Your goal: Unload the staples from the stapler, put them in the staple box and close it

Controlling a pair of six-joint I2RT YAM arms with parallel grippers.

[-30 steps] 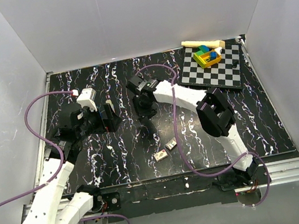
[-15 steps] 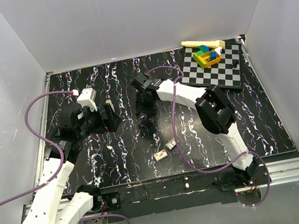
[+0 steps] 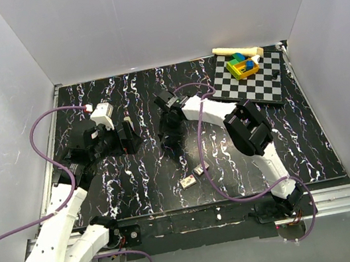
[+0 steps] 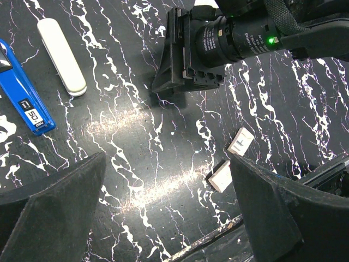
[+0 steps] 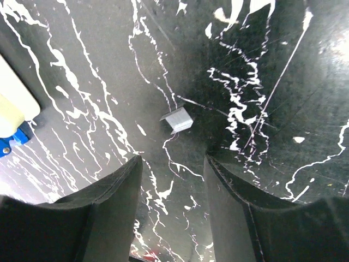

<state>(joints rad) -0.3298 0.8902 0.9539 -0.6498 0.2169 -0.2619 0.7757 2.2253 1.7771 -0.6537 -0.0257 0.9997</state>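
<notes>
The stapler lies at the left edge of the left wrist view, as a dark-blue body (image 4: 26, 101) with a pale elongated arm (image 4: 62, 56) lying apart beside it. The right wrist view shows only its pale and blue end (image 5: 12, 121). A short grey strip of staples (image 5: 177, 120) rests on the black marbled table just ahead of my right gripper (image 5: 172, 188), which is open with nothing between its fingers. My left gripper (image 4: 163, 202) hangs wide open over bare table, holding nothing. From above, the left gripper (image 3: 128, 139) and right gripper (image 3: 173, 146) stand side by side mid-table.
Two small pale boxes (image 4: 240, 143) (image 4: 221, 176) lie near the table's front edge, beside the left gripper's right finger. A checkerboard (image 3: 267, 82) carrying coloured blocks (image 3: 243, 66) and a wooden stick (image 3: 235, 50) sits at the back right. White walls enclose the table.
My right gripper has moved toward the near edge and lowered over the table, its jaws a little wider. The left arm has not moved.
</notes>
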